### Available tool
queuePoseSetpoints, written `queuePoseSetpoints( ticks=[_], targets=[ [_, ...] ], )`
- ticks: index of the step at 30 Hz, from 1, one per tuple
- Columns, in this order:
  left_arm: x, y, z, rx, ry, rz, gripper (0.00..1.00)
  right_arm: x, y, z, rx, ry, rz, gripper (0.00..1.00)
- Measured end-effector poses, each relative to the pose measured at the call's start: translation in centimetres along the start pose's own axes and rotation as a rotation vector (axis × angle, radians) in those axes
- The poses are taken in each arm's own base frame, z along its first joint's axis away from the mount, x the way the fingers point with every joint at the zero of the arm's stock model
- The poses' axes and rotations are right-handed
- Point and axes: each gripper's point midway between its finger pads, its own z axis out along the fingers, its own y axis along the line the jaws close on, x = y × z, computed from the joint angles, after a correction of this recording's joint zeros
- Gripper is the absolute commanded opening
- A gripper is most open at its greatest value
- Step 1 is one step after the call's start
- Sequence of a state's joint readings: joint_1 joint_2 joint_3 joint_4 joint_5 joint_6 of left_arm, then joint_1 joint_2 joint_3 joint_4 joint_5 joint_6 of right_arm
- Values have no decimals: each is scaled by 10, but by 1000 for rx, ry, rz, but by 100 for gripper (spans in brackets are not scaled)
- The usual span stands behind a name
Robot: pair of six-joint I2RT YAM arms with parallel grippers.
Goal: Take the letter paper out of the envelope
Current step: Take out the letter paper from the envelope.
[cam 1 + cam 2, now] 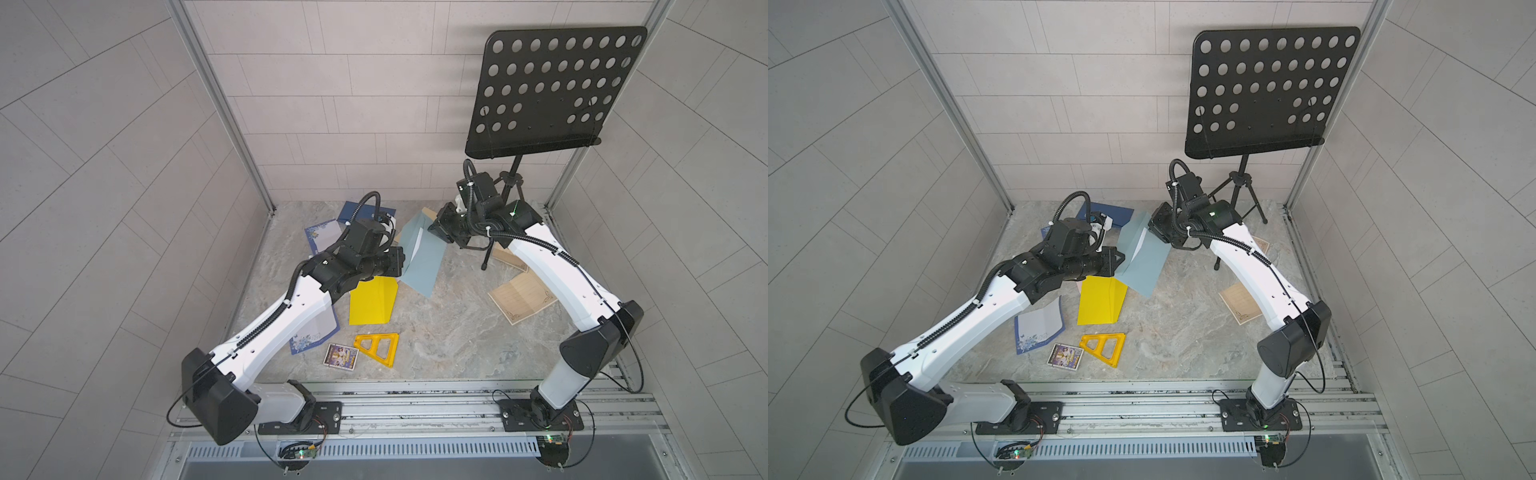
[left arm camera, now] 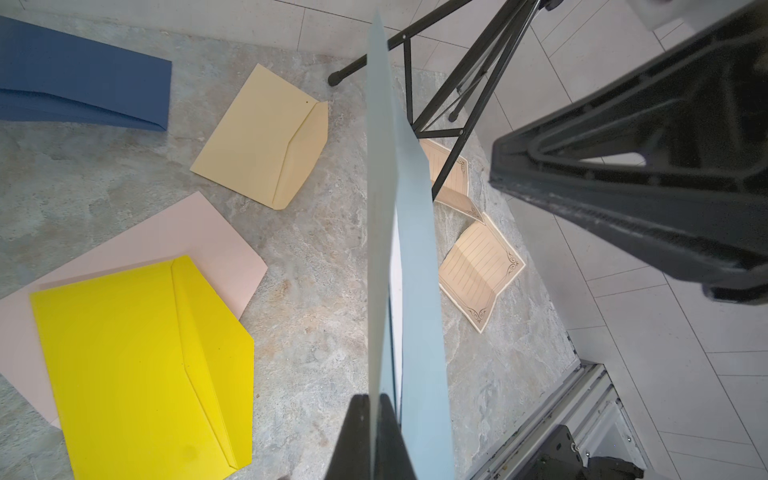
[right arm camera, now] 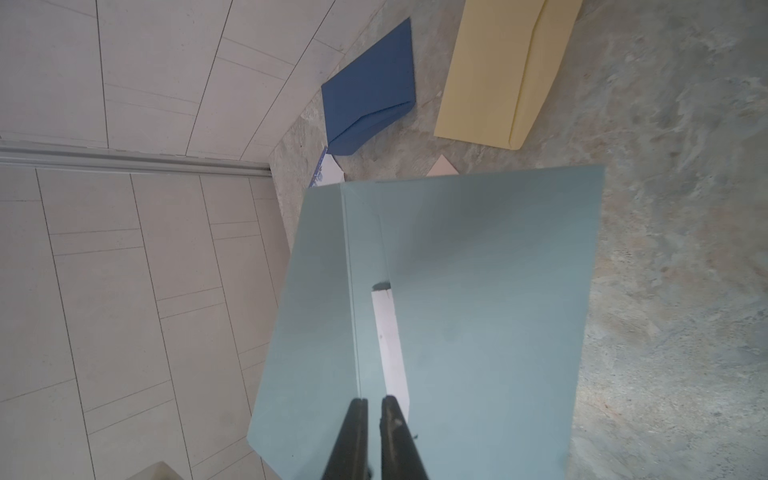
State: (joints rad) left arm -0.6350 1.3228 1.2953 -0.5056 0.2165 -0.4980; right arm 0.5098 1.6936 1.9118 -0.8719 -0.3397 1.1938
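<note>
Tiled grey walls (image 1: 374, 104) all round me, a marbled grey tabletop (image 1: 449, 332) below, and the black perforated music stand (image 1: 552, 91) towering at the back on my right side. Loose stationery lies scattered across the table: a yellow envelope (image 1: 372, 305), a navy envelope (image 2: 83, 83), a cream envelope (image 2: 262, 137), a pink envelope (image 2: 199, 232), and tan lined sheets (image 1: 521, 301).

Now the one that matters. The pale blue envelope (image 1: 422, 262) is up off the table, hanging between my two arms at mid-table. In both top views its long axis runs from the back wall toward the front rail, the face tilted rather than flat. Its flap stands open, and from my left wrist I see it nearly edge-on.

The white letter paper (image 3: 388, 345) shows as a narrow strip at the envelope's mouth, beside the flap fold, most of it inside.

My left gripper (image 2: 376, 399) is clamped tight on the envelope's edge. My right gripper (image 3: 374, 401) sits at the mouth, fingers nearly together with a thin slit between; I cannot tell whether they pinch the paper.
</note>
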Motion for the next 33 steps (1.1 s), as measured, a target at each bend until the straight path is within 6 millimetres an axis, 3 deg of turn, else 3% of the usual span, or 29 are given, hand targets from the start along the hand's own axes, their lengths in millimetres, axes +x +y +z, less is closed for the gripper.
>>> queuePoseSetpoints(
  ticks=[6,16,28,33],
  targets=[
    [1,-1,-3,2,9,24,0,15,15,9,-5,37,-76,16],
    [-4,-14,-14,10,11,113,0,29,3,27,63,92,-125,19],
    [0,-16,-22,-30,32,196,0,36,-3,29,95,119,-154,23],
    [-2,-30,-25,-12,30,247,0,37,-7,35,115,131,-162,25]
  ],
)
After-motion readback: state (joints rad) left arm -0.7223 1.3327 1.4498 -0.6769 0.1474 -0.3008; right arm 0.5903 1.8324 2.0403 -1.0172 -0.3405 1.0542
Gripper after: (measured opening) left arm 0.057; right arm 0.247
